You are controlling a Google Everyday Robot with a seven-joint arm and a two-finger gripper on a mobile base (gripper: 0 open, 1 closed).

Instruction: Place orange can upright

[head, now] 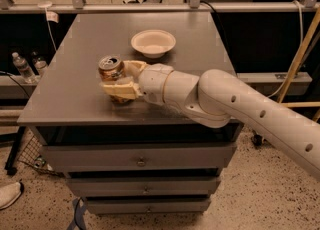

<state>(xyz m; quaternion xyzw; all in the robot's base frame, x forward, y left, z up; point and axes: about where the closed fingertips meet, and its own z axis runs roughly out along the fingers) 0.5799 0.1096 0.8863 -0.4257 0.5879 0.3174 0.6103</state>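
Note:
The orange can (110, 69) stands upright on the grey cabinet top (75, 84), left of centre, its silver pull-tab top facing up. My gripper (120, 79) comes in from the right on a white arm. Its cream fingers (121, 90) lie on either side of the can's lower body, one behind it and one in front, opening away from it. The lower part of the can is hidden by the front finger.
A white bowl (153, 42) sits behind the can near the middle back of the top. The cabinet has drawers (140, 161) below. Water bottles (22, 67) stand on a shelf to the left. A wooden pole (299, 54) leans at the right.

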